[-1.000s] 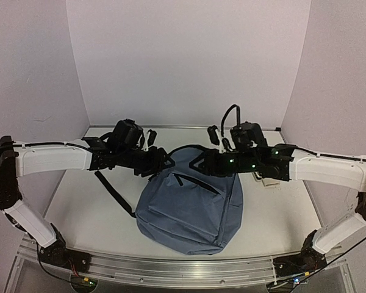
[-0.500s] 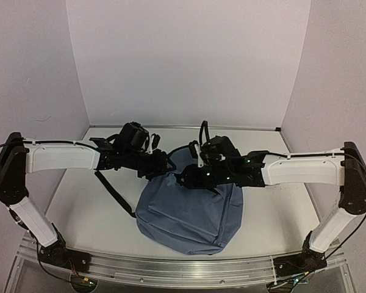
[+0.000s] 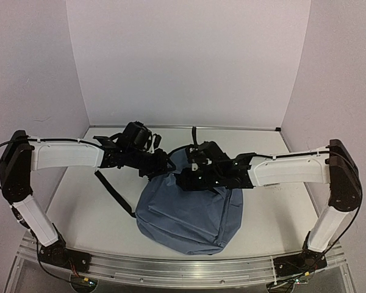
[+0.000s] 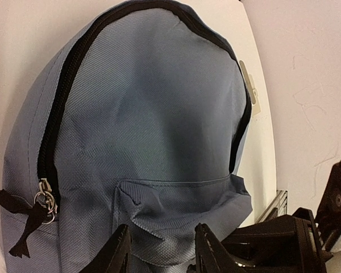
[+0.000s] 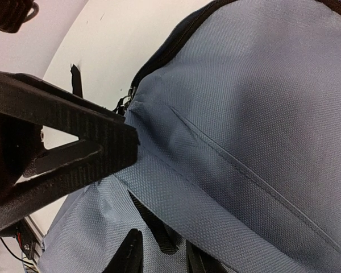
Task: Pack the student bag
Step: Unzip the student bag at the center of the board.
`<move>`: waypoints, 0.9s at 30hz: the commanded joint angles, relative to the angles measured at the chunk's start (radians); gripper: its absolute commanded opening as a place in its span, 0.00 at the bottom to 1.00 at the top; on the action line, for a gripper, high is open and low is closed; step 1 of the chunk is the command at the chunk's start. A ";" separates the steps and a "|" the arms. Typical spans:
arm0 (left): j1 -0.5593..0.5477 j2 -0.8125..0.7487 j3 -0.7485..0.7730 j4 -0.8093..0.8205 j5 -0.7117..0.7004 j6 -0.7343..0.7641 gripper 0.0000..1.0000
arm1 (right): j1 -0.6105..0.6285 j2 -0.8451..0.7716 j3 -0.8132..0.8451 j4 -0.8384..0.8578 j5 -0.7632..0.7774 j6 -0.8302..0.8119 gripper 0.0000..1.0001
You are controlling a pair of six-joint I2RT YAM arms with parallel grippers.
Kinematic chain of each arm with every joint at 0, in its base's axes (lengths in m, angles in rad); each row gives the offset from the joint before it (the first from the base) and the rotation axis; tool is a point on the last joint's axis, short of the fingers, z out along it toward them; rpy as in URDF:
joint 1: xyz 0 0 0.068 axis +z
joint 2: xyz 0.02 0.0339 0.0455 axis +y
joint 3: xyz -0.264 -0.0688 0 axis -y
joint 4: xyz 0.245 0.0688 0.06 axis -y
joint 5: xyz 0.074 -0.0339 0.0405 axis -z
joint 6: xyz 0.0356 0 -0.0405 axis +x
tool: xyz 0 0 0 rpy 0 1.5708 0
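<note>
The student bag (image 3: 192, 213), a large slate-blue backpack, lies in the middle of the table with its top toward the back wall. My left gripper (image 3: 163, 166) is at the bag's top left. In the left wrist view it (image 4: 162, 253) is open over a bunched fold of the bag's blue fabric (image 4: 159, 131). My right gripper (image 3: 186, 180) presses onto the bag's upper front. In the right wrist view its narrow jaws (image 5: 165, 256) are open, with a black zipper pull between them. The main zipper's pull (image 4: 42, 203) hangs at the left.
A black shoulder strap (image 3: 113, 192) trails on the table left of the bag. A pale flat item (image 4: 250, 91) lies on the table by the bag's far side. The left gripper's finger (image 5: 62, 133) sits very close to my right gripper. Walls close the back and sides.
My right arm has swung left and down from beside the bag's top onto its upper front, close to the left gripper. The left gripper has stayed on the bag's top edge.
</note>
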 commanded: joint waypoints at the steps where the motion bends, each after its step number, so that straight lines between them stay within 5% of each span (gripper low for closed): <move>1: 0.006 0.027 0.057 -0.012 0.010 0.003 0.37 | 0.010 0.036 0.051 -0.008 0.057 -0.014 0.27; 8: 0.006 0.034 0.060 -0.006 0.016 0.001 0.25 | 0.029 0.068 0.073 -0.017 0.087 -0.021 0.23; 16: 0.008 0.038 0.052 -0.004 0.011 -0.001 0.11 | 0.030 0.062 0.066 -0.040 0.135 -0.009 0.00; 20: 0.008 0.025 0.044 -0.006 -0.010 -0.001 0.00 | 0.030 0.044 0.058 -0.047 0.155 -0.003 0.00; 27: 0.011 0.002 0.043 -0.029 -0.037 0.010 0.00 | 0.030 0.016 0.050 -0.083 0.210 0.004 0.00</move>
